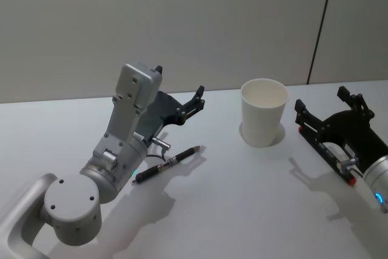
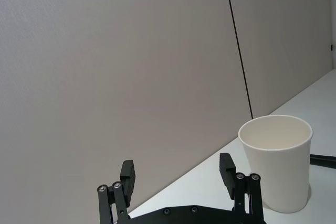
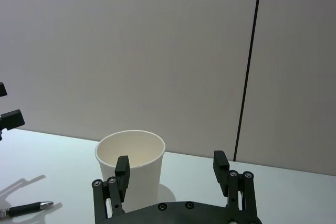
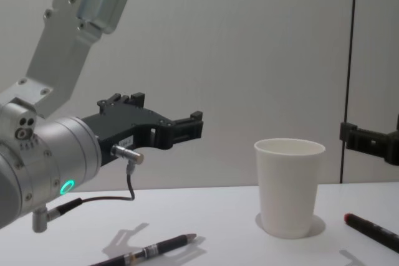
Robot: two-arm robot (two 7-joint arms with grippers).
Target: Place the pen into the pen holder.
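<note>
Tabletop [image 1: 242, 210] separates pen [image 1: 167, 165] from pen holder [image 1: 264, 113]; left claw [image 1: 179, 80] spread

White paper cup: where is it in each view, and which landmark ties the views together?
Head view: the white paper cup stands right of centre on the table.
Left wrist view: it stands just beyond the open left gripper.
Right wrist view: the cup is partly behind one finger of the open right gripper.
Chest view: the cup is right of centre, low.
Shared landmark: the dark vertical wall seam behind it.
</note>
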